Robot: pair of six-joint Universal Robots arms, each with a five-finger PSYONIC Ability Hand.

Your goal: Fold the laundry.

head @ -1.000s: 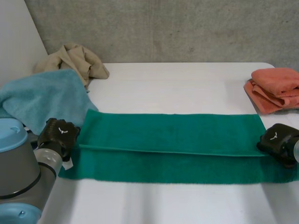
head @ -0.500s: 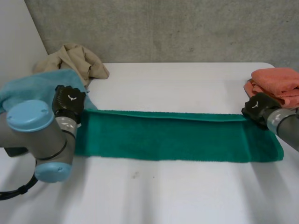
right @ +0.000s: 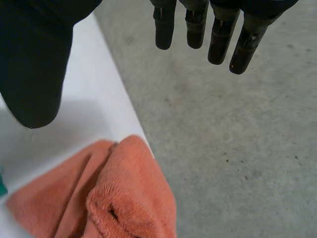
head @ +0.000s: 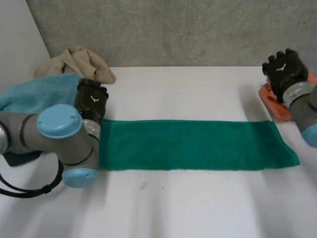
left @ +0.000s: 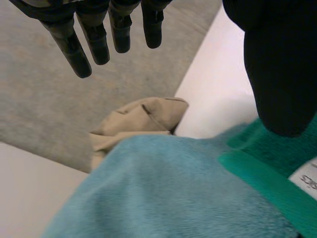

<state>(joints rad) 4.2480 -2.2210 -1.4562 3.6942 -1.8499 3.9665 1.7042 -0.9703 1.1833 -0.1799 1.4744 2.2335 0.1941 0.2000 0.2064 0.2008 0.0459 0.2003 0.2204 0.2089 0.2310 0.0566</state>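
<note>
left robot hand [head: 92, 103]: fingers straight, thumb apart | right robot hand [head: 284, 69]: fingers straight, thumb apart

Twin machine arms: the left arm [head: 30, 136] and right arm [head: 302, 100] are built of thick, rounded grey joints ringed by thin dark seams, each joint closed off by a smooth, disc-shaped light-blue cap [head: 58, 120]. The left hand [head: 91, 101] and right hand [head: 283, 69] are matt black, blocky across the back, and each is stamped with a small white mark [head: 93, 98]. From the wrist cameras, the slender fingers [left: 94, 39] appear as segmented black rods with a faint sheen and rounded tips, set opposite a far broader, smooth black thumb [right: 37, 74]
</note>
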